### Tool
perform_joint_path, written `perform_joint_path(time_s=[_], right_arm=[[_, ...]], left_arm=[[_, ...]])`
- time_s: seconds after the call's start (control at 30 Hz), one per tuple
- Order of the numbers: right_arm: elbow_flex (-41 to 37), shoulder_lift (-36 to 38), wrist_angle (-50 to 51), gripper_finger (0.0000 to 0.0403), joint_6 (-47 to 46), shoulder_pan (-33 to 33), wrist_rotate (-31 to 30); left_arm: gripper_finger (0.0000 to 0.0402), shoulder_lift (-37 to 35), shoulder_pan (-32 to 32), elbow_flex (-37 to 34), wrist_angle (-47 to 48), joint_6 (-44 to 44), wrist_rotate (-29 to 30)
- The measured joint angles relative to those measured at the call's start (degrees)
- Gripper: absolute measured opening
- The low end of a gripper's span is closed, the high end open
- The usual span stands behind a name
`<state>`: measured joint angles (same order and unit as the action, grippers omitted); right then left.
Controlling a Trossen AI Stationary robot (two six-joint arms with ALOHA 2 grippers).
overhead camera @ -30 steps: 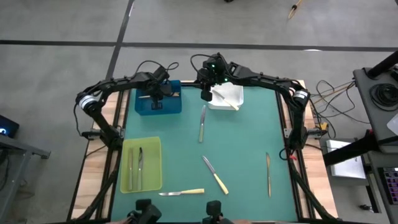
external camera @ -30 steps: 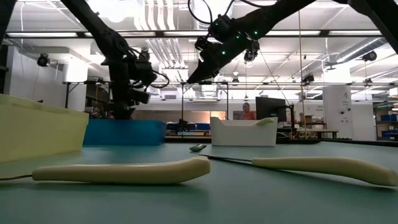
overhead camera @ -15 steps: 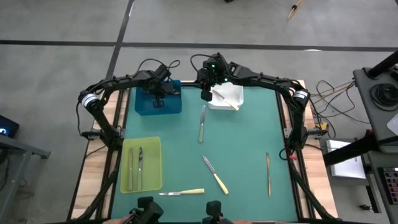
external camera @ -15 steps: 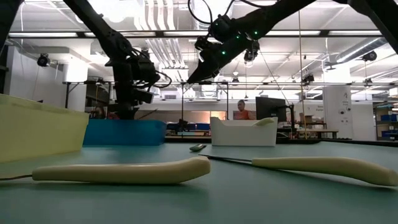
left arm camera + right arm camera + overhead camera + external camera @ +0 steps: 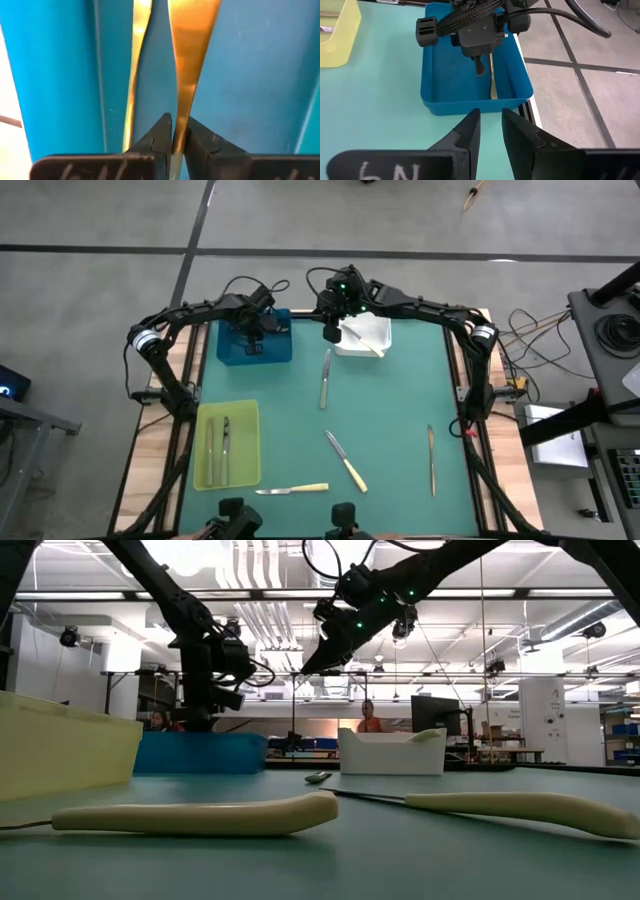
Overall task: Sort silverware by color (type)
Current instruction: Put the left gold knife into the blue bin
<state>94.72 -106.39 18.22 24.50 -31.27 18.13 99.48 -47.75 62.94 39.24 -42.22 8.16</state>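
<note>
Read as a clock face in the high view, the nearest silverware lies loose on the green mat. A yellow-handled knife (image 5: 292, 490) sits at 6 o'clock, lying crosswise, and a second yellow-handled knife (image 5: 345, 460) lies just past it, slanted. A slim golden-brown utensil (image 5: 431, 459) lies at 4 o'clock, running near to far. The yellow-green tray (image 5: 245, 409) at 8 o'clock holds two grey pieces side by side. A grey utensil (image 5: 325, 378) lies near the centre, its long axis also near to far, its far end pointing at the right gripper (image 5: 330, 332).

That gripper hangs above the mat at 12 o'clock, beside the white tray (image 5: 378, 338), its fingers parted with nothing between them. The centre utensil lies on its 6 o'clock side, and this arm looks the nearer one to fetch it.

The left gripper (image 5: 173, 134) is at 11 o'clock, down in the blue tray (image 5: 280, 352), fingers clenched on the handle of a golden utensil (image 5: 190, 55). The handle runs straight out from the fingertips, along another golden piece (image 5: 136, 55) lying in the tray. Releasing it there seems the step in hand.
</note>
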Motion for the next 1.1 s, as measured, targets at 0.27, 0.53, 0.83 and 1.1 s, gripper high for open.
perform_joint_path(time_s=[0.27,0.53,0.83,1.1], right_arm=[[0.0,-0.02,0.0,0.0082,-0.04,0.0,0.0],[0.0,-0.02,0.02,0.0081,-0.5,0.0,0.0],[-0.14,-0.02,-0.03,0.0075,-0.49,0.0,0.01],[-2.43,-0.07,-0.02,0.0079,-0.51,0.0,0.04]], left_arm=[[0.004,0.0,0.0,0.0,0.0,1.15,0.38],[0.0063,0.0,0.0,0.0,0.0,1.2,0.5],[0.0044,0.0,-0.52,0.02,-4.49,1.56,8.41],[0.0003,0.0,-4.28,0.04,-7.4,1.88,6.75]])
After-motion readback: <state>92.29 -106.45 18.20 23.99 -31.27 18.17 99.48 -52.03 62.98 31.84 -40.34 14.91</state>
